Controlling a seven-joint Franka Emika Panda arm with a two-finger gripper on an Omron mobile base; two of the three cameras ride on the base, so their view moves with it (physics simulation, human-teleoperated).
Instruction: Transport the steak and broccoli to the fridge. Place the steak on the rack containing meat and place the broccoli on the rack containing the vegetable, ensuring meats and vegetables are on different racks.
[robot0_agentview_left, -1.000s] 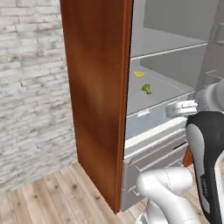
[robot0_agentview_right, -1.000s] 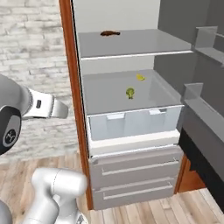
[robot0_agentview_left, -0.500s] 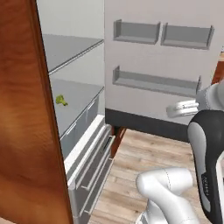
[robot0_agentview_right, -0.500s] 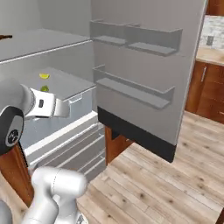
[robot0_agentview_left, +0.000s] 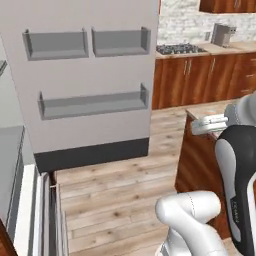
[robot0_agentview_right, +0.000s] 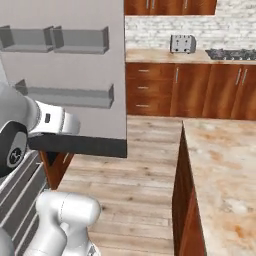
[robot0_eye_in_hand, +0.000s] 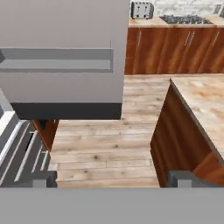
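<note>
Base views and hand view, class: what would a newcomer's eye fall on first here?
The open grey fridge door, with its shelf bins, stands on the left. A stone-topped counter juts in on the right. Behind, a toaster and a stovetop sit on the wood cabinets.

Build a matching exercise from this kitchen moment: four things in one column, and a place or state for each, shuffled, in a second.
1. toaster
2. stovetop
3. fridge door
4. gripper

A. swung open, grey bins facing the room
B. open, holding nothing
C. on the back counter, silver
D. dark burners set in the back counter

Pairs: 1-C, 2-D, 3-A, 4-B
</note>
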